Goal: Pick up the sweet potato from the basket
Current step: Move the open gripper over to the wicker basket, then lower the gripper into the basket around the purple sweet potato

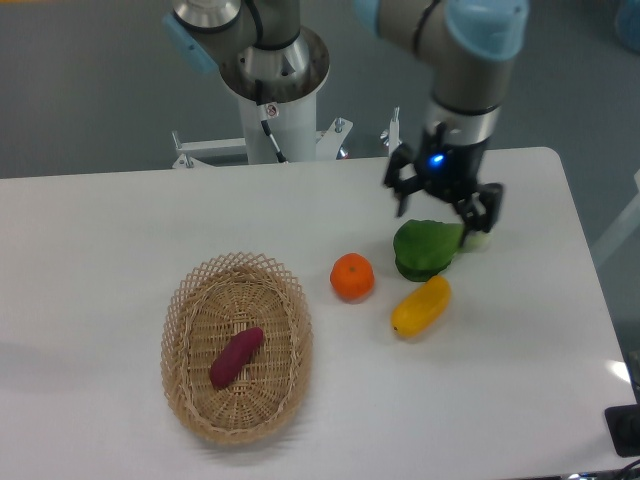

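The magenta-purple sweet potato (236, 357) lies slanted on the woven bottom of the oval wicker basket (184, 305) at the lower left of the table. My gripper (445, 213) hangs open far to the right of the basket, above the green vegetable, with nothing between its fingers. Its two dark fingers (399, 196) point downward and stand well apart.
A green leafy vegetable (422, 249) lies just under the gripper. A round orange fruit (352, 277) and a yellow oblong vegetable (420, 306) lie between the gripper and the basket. The robot's base column (270, 90) stands behind the table's far edge.
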